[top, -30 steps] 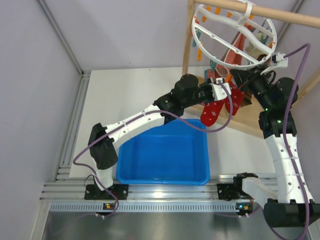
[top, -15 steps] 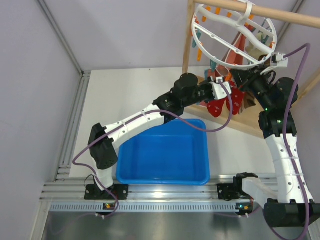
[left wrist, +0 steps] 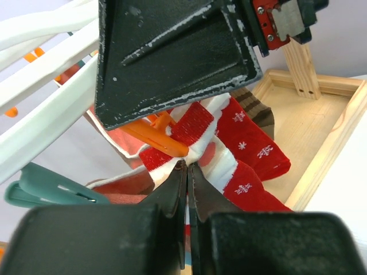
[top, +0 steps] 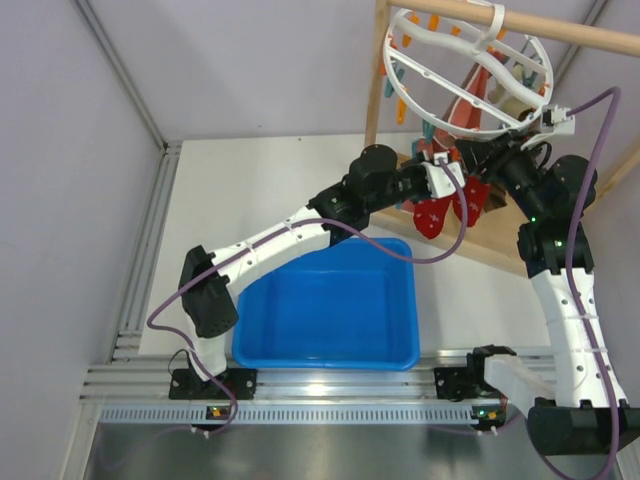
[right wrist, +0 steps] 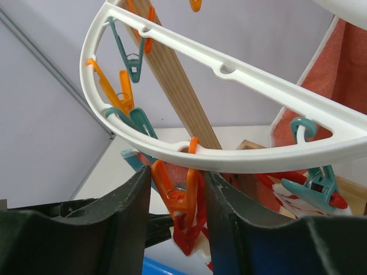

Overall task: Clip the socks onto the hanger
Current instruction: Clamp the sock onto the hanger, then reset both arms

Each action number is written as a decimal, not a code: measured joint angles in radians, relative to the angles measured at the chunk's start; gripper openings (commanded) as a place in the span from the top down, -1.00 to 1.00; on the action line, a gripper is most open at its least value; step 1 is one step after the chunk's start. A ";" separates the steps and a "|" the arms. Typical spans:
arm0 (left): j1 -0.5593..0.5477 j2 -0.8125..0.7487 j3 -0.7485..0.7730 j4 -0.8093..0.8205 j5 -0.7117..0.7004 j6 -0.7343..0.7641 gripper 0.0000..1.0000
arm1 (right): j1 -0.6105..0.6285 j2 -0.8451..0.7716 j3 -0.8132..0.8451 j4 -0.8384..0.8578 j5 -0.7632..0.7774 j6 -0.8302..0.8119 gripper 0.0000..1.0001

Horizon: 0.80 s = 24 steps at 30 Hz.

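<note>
The white ring hanger [top: 412,105] hangs from a wooden bar at the top right, with orange and teal clothespins on its rim [right wrist: 258,160]. My left gripper [top: 443,185] is shut on the white cuff of a red sock [top: 432,215] with white snowflakes [left wrist: 246,143], its tips [left wrist: 187,165] right under an orange clothespin [left wrist: 157,137]. My right gripper [right wrist: 178,172] is opening round that orange clothespin [right wrist: 184,197], one finger [right wrist: 135,217] on each side of its handles. The sock's red and white cuff [right wrist: 192,240] sits in the pin's jaws. In the top view the right gripper [top: 478,160] is under the ring.
A blue bin [top: 325,360] stands below the left arm. The wooden stand's post [top: 378,80] and base frame [left wrist: 327,132] are beside the hanger. A brown striped sock [left wrist: 255,109], salmon socks [right wrist: 344,69] and a teal clothespin [left wrist: 46,192] hang nearby.
My left gripper has lifted the red sock, which hung long a second ago and now hangs only slightly higher under the ring at the orange pin. The right arm has held still.
</note>
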 measured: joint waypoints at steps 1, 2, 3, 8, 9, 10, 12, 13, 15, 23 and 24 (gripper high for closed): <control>0.000 0.000 0.000 0.002 -0.002 0.000 0.88 | 0.000 0.000 0.000 0.000 -0.001 0.000 0.17; 0.000 0.000 0.000 0.007 -0.005 -0.002 0.78 | 0.000 -0.002 0.000 0.000 -0.002 0.000 0.16; 0.000 0.000 0.000 0.010 -0.008 -0.001 0.67 | 0.000 -0.002 0.000 0.000 -0.002 0.000 0.15; 0.000 0.000 0.000 0.028 -0.022 -0.019 0.07 | 0.000 -0.021 0.000 -0.027 0.002 -0.010 0.12; 0.000 0.000 0.000 0.031 -0.022 -0.024 0.02 | 0.000 -0.029 0.000 -0.035 0.004 -0.016 0.13; 0.000 0.000 0.000 0.033 -0.022 -0.030 -0.02 | 0.000 -0.036 0.001 -0.044 0.005 -0.021 0.13; 0.000 -0.003 -0.005 0.037 -0.022 -0.044 -0.10 | 0.000 -0.054 0.001 -0.056 0.008 -0.034 0.12; 0.000 -0.006 -0.012 0.035 -0.022 -0.051 -0.13 | -0.001 -0.061 0.003 -0.064 0.009 -0.039 0.12; 0.000 -0.020 -0.032 0.027 -0.022 -0.066 -0.22 | -0.002 -0.078 0.008 -0.077 0.013 -0.053 0.08; 0.000 -0.215 -0.209 -0.084 -0.065 -0.166 -0.95 | -0.002 -0.163 0.014 -0.131 0.016 -0.113 -0.14; 0.000 -0.257 -0.235 -0.111 -0.079 -0.181 -0.96 | -0.002 -0.175 0.014 -0.140 0.012 -0.122 -0.19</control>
